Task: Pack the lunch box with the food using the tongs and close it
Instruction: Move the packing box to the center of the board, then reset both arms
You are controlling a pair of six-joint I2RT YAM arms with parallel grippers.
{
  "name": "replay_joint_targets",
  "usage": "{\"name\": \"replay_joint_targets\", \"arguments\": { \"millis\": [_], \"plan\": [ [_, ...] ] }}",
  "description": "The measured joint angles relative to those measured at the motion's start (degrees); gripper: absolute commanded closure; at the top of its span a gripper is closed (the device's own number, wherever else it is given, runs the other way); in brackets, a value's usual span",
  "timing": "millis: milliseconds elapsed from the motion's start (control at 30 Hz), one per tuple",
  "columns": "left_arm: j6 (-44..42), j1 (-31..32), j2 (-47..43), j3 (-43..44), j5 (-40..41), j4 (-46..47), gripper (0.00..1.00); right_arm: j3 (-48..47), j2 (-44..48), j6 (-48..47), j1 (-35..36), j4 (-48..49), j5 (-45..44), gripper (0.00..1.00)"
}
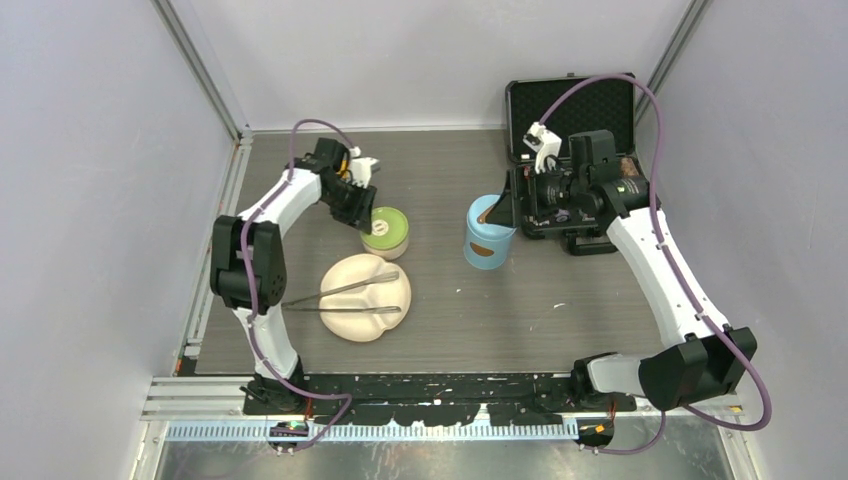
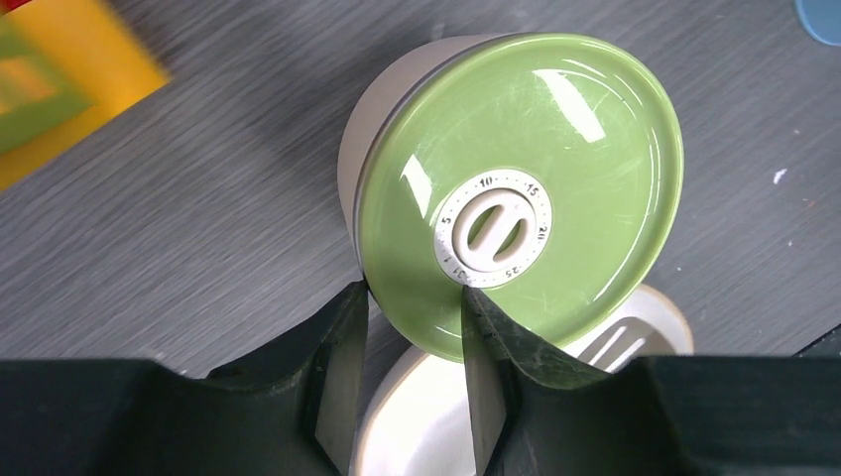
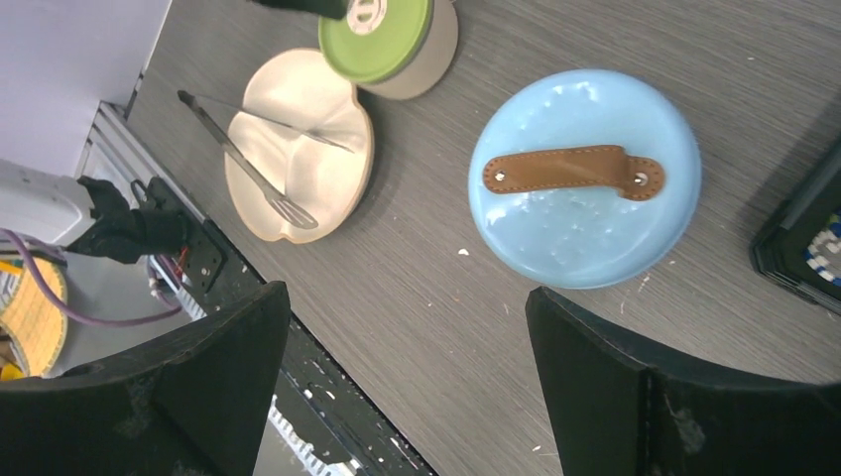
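The lunch box's light-blue canister (image 1: 489, 240) stands mid-table with its blue lid (image 3: 585, 178) and brown handle on. Its small inner bowl (image 1: 386, 234) has a green lid (image 2: 536, 169) and stands just beyond the cream plate. My left gripper (image 1: 364, 214) (image 2: 414, 291) is opening at the near edge of that lid, one finger at the rim and the other across the top. The silver tongs (image 1: 340, 297) (image 3: 248, 164) lie across the plate. My right gripper (image 1: 508, 208) (image 3: 407, 293) is open beside and above the canister, holding nothing. No food shows.
The cream divided plate (image 1: 395, 290) (image 3: 317, 109) lies in front of the bowl. An open black foam-lined case (image 1: 570, 105) stands at the back right, behind my right arm. A yellow and green block (image 2: 60, 79) sits beyond the bowl.
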State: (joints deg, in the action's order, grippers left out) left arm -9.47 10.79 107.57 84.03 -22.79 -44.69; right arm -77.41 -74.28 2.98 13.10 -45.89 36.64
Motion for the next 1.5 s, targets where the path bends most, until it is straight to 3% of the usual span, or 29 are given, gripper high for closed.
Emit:
{"name": "replay_joint_targets", "arguments": {
  "millis": [300,567,767,867,933,1233,1500],
  "plan": [
    [-0.31,12.13,0.63,1.05,0.55,-0.90,0.56,-0.83,0.28,2.25,-4.79,0.70,-1.29,0.07],
    [1.38,17.03,1.79,2.43,-1.57,-2.25,0.54,-0.83,0.31,3.89,-6.82,1.38,-1.44,0.07],
    [3.43,16.74,3.85,6.82,-2.34,-3.10,0.37,-0.83,0.31,4.57,-7.48,1.55,-1.40,0.06],
    [3.65,15.85,3.98,11.28,-3.02,-4.96,0.21,-0.85,0.31,4.70,-8.83,1.51,-1.16,0.05],
    [4.17,14.45,3.85,14.84,-3.89,-5.95,0.02,-1.29,0.22,4.66,-10.05,1.05,-0.98,0.04],
    [4.48,-2.75,-3.52,26.58,-5.57,-10.51,0.00,-9.86,-3.58,3.82,-22.21,0.35,1.90,0.03],
    [3.45,-23.37,-10.95,23.89,-5.90,-11.39,0.00,-12.87,-10.14,-1.62,-31.80,-1.75,2.40,0.03]
  ]
}}
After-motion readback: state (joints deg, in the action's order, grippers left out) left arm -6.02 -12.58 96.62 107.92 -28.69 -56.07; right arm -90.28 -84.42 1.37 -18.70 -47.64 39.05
